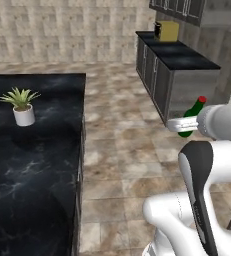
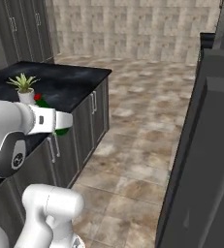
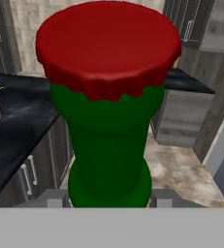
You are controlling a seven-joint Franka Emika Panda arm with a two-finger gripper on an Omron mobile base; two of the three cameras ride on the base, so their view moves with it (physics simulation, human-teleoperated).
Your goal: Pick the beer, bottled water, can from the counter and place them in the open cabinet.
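Hand view, dark green beer (image 3: pixel 111 145), red cap

A kitchen: black marble counter (image 1: pixel 32 165), grey base cabinets (image 2: pixel 91 121), tiled floor (image 1: pixel 122 140) and wall (image 2: pixel 133 24).

My views were evenly, softly lit and rendered slightly soft. The plant (image 1: pixel 21 105) cast a faint shadow on the glossy counter (image 1: pixel 32 170); no glare showed.

I can't read any text, label, brand or number anywhere; the green bottle (image 3: pixel 108 145) in front of my camera is plain.
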